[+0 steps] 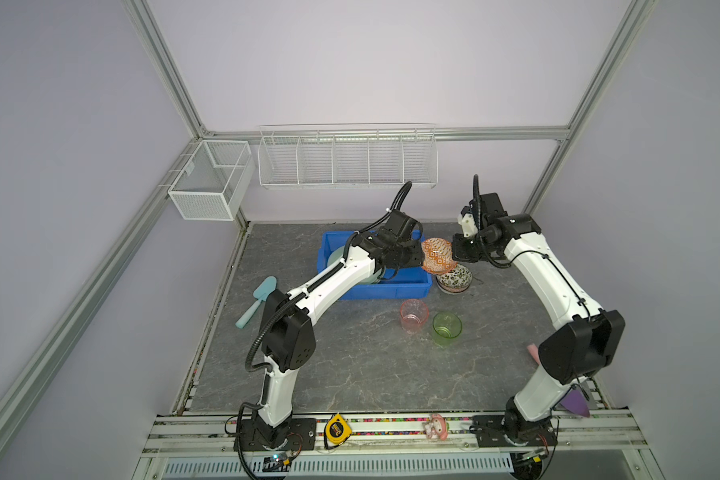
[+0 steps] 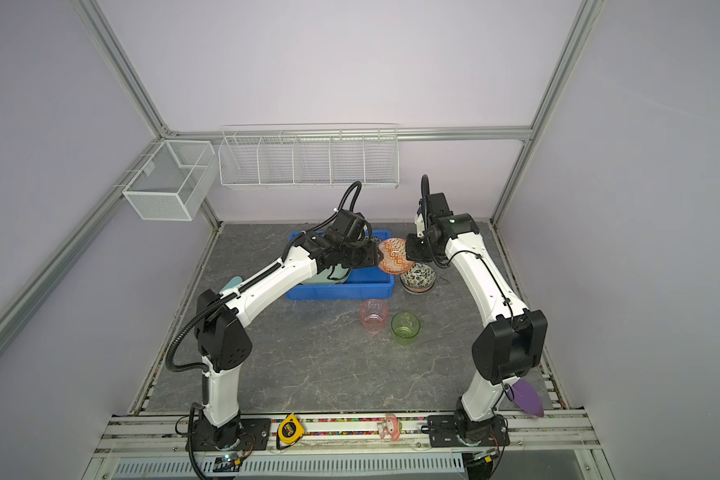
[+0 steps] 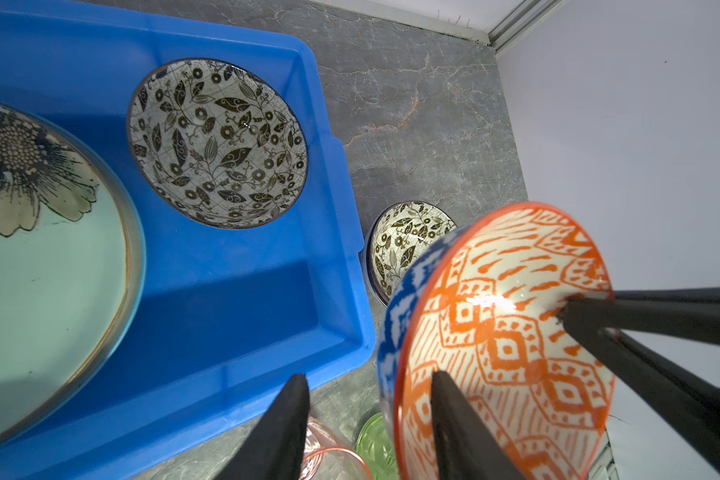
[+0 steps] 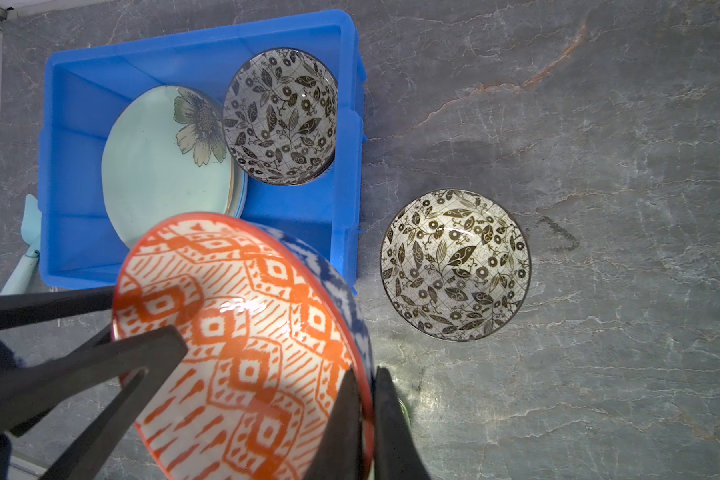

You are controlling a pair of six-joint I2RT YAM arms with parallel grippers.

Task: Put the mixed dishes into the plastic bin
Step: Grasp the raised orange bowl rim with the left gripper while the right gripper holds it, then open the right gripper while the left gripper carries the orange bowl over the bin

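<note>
An orange-patterned bowl (image 1: 438, 259) (image 2: 393, 259) with a blue outside hangs tilted above the right end of the blue plastic bin (image 1: 391, 289) (image 2: 337, 291). My right gripper (image 4: 366, 370) (image 1: 454, 249) is shut on its rim. My left gripper (image 3: 368, 376) (image 1: 422, 259) straddles the opposite rim, one finger inside the bowl (image 3: 508, 332), the other well clear of its outer wall, so it is open. In the bin lie a pale green flower plate (image 4: 159, 166) and a leaf-patterned bowl (image 4: 281, 116). Another leaf-patterned bowl (image 4: 456, 264) (image 1: 454, 279) stands on the table beside the bin.
A pink cup (image 1: 413, 316) and a green cup (image 1: 447, 328) stand in front of the bin. A teal scoop (image 1: 256, 301) lies left of it, a purple scoop (image 2: 526, 397) by the right arm's base. White wire baskets (image 1: 348, 156) hang on the back wall.
</note>
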